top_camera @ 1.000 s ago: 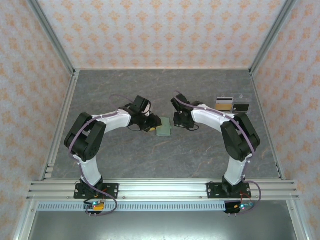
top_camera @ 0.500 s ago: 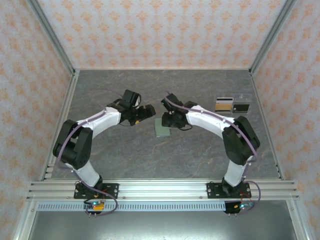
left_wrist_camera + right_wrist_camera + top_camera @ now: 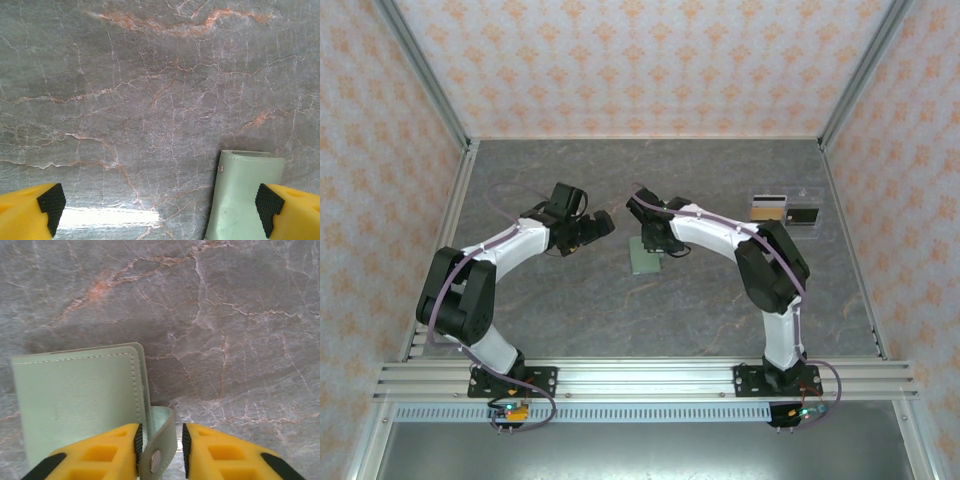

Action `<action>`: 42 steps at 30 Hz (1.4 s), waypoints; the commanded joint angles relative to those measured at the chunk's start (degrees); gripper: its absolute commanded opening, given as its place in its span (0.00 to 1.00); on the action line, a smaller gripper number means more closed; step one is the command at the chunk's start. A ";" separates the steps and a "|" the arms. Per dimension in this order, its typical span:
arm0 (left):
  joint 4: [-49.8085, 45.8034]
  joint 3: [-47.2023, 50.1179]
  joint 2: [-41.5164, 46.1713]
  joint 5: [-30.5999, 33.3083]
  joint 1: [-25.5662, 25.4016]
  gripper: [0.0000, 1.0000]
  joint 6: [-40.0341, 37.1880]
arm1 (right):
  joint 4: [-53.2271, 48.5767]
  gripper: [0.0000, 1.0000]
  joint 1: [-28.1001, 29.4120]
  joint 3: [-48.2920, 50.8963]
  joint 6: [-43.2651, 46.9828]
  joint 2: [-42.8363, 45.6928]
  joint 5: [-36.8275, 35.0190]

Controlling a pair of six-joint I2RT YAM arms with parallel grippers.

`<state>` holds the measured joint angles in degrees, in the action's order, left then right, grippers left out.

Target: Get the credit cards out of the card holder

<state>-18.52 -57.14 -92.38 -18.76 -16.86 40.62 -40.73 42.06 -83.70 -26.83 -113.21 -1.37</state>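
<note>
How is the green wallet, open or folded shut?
Folded shut: the wallet shows only green cover, no pockets. Its snap strap sits inside the right gripper.

Operator A: Report surroundings.
Operator B: I see a grey marble-patterned table (image 3: 570, 300) (orange veins), orange-and-white patterned walls (image 3: 650, 60) on three sides, and an aluminium rail (image 3: 650, 378) along the near edge.
</note>
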 commanded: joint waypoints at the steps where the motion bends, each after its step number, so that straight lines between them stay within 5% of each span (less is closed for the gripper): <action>1: 0.04 0.89 1.26 2.04 -0.19 1.00 0.91 | -3.16 0.21 -0.05 -1.56 0.71 -0.96 -2.46; 8: -1.41 0.10 2.13 5.66 -0.12 1.00 1.19 | -1.50 0.02 -0.05 0.71 1.58 3.86 -2.32; 20: -3.53 2.60 8.70 8.83 2.09 1.00 1.56 | 9.54 0.02 0.04 2.62 5.27 13.98 19.89; 26: -3.65 3.63 10.14 7.87 2.27 0.99 0.04 | 8.89 0.02 -0.10 0.91 4.16 10.41 17.66; 33: 1.65 3.77 5.83 -1.91 1.77 0.85 -1.42 | 8.47 0.01 -3.50 4.00 3.34 11.34 15.54; 42: 6.68 -1.48 -3.43 -8.11 -4.92 0.55 -1.77 | 7.34 0.01 -9.59 8.78 6.91 12.24 12.18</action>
<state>-15.16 -55.51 -93.78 -23.79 -19.59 39.44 -32.10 33.28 -76.07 -21.96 -102.80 14.04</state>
